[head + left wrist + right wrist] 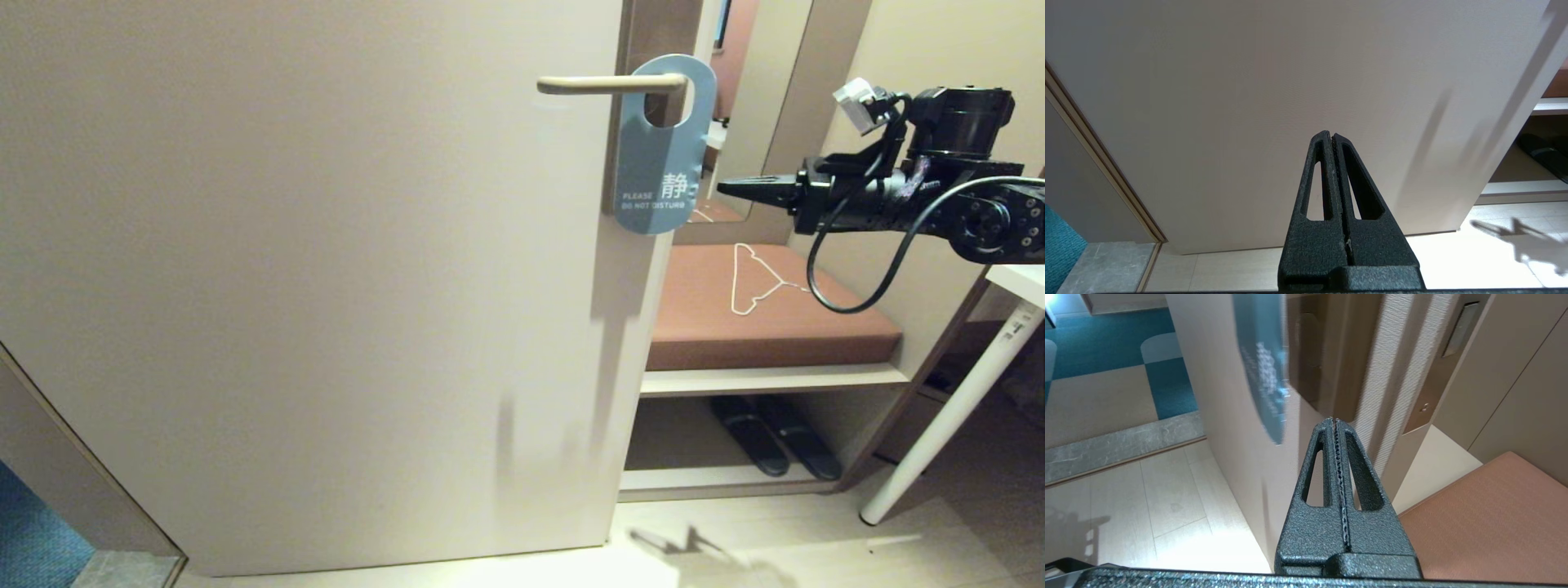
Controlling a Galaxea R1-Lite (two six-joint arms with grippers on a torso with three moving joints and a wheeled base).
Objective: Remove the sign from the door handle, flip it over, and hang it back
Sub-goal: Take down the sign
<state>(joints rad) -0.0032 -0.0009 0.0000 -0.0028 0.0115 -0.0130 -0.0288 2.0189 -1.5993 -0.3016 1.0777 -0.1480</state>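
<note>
The blue sign (658, 155) hangs by its round hole on the beige door handle (608, 83), white "DO NOT DISTURB" text facing me. My right gripper (722, 188) is shut and empty, pointing level at the sign's lower right edge from a short gap away. In the right wrist view the sign (1263, 363) shows at a steep slant beyond the closed right gripper (1334, 420), beside the brown handle plate (1323, 355). My left gripper (1330, 134) is shut, empty, parked low facing the bare door face.
The beige door (310, 269) fills the left. To its right is a bench with a brown cushion (767, 302) bearing a thin white wire hanger (755, 278), dark slippers (775, 437) on the shelf below, and a white table leg (955, 408) at far right.
</note>
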